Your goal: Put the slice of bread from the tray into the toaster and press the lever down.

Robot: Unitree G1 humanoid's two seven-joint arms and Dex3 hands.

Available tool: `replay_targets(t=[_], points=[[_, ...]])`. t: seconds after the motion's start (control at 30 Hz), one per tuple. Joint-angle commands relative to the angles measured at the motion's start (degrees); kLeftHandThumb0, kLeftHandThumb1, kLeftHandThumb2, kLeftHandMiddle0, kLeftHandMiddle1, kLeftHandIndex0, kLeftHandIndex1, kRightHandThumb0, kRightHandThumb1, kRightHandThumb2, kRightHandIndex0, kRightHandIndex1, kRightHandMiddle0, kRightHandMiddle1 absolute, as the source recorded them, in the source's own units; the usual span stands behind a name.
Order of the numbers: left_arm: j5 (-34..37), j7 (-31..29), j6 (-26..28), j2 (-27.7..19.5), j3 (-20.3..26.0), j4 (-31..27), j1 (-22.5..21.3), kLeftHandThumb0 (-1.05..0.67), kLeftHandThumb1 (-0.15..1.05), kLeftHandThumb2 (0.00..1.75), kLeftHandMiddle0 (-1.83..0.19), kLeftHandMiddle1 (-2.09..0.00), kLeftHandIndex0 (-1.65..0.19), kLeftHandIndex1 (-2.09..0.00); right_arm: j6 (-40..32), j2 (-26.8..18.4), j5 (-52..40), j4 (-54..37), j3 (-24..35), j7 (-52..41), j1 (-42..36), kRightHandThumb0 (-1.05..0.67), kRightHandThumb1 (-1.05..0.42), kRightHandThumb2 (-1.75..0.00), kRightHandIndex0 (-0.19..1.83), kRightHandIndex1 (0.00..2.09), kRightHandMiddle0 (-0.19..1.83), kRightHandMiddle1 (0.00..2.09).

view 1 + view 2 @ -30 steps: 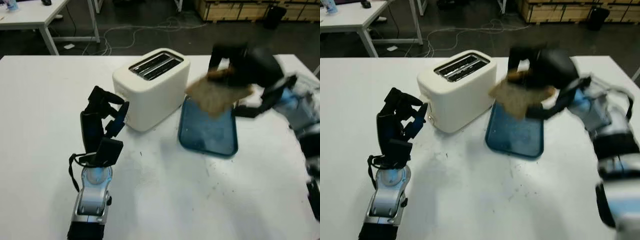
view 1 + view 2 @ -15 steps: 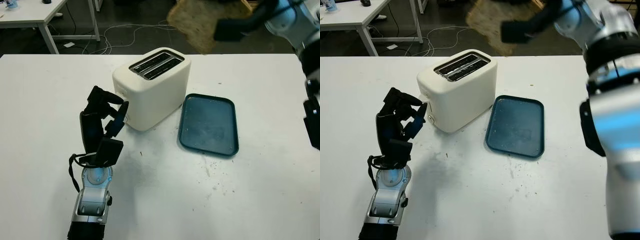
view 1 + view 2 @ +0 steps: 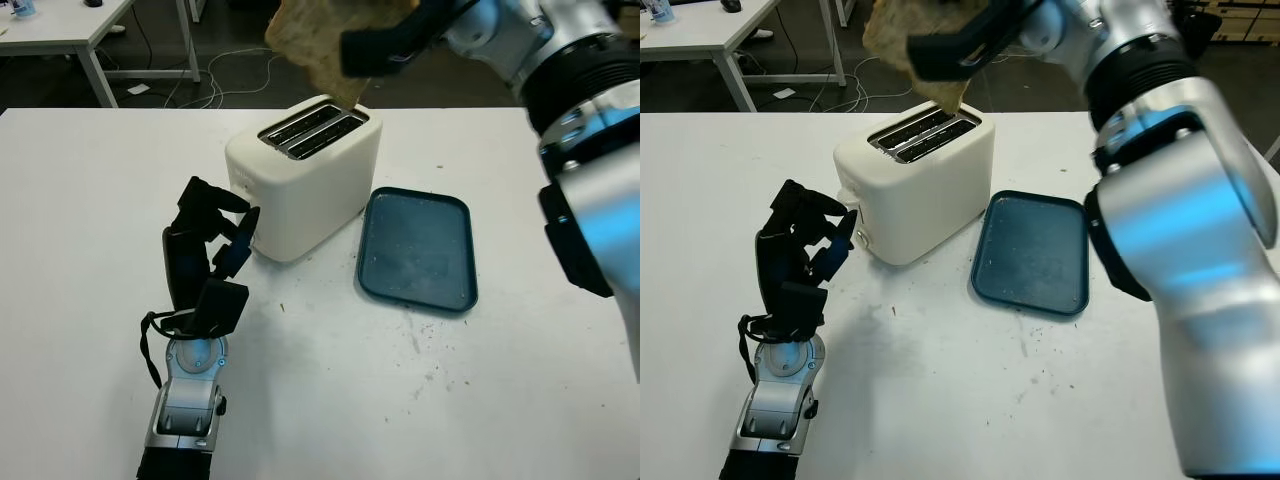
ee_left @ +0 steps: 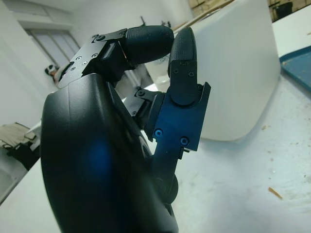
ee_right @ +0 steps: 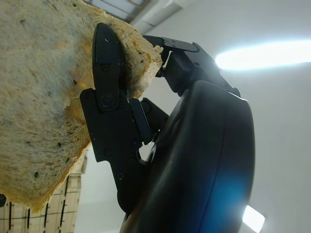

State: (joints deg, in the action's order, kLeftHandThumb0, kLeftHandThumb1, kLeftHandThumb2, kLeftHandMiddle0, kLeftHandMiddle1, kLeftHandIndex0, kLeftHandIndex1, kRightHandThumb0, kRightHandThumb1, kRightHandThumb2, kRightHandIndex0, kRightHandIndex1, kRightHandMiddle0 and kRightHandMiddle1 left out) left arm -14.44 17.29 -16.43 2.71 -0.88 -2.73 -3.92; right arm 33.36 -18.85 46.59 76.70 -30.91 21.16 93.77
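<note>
The right hand [image 3: 385, 45] grips the slice of bread [image 3: 310, 40] above the toaster [image 3: 305, 175], its lower corner over the slots for insertion. The left hand [image 3: 205, 245], fingers curled and holding nothing, is held above the counter [image 3: 330, 400] beside the toaster, near the lever side. The tray [image 3: 418, 250] lies bare.

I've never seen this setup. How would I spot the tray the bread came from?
Find the white toaster in the middle of the white table. The tray lies flat on its right side, just apart from it: dark blue, rectangular with rounded corners and a raised rim, the only coloured thing on the tabletop.
</note>
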Motion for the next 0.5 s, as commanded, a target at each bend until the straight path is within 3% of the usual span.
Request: replay_targets(t=[0.0, 0.47], points=[[-0.7, 0.4, -0.2, 0.0, 0.1, -0.5, 0.7, -0.5, 0.92, 0.28, -0.78, -1.75, -0.47, -1.75, -1.7, 1.0, 0.6, 0.6, -0.6, 0.2, -0.7, -0.52, -0.92, -0.42, 1.16, 1.75, 0.86, 1.75], [-1.6, 1.1, 0.7, 0.2, 0.4, -2.0, 1.1, -0.49, 0.92, 0.27, -0.8, -1.75, -0.48, -1.75, -4.2, 4.0, 2.7, 1.9, -4.9, 1.7, -4.8, -0.55, -0.92, -0.5, 1.14, 1.75, 0.83, 1.75]])
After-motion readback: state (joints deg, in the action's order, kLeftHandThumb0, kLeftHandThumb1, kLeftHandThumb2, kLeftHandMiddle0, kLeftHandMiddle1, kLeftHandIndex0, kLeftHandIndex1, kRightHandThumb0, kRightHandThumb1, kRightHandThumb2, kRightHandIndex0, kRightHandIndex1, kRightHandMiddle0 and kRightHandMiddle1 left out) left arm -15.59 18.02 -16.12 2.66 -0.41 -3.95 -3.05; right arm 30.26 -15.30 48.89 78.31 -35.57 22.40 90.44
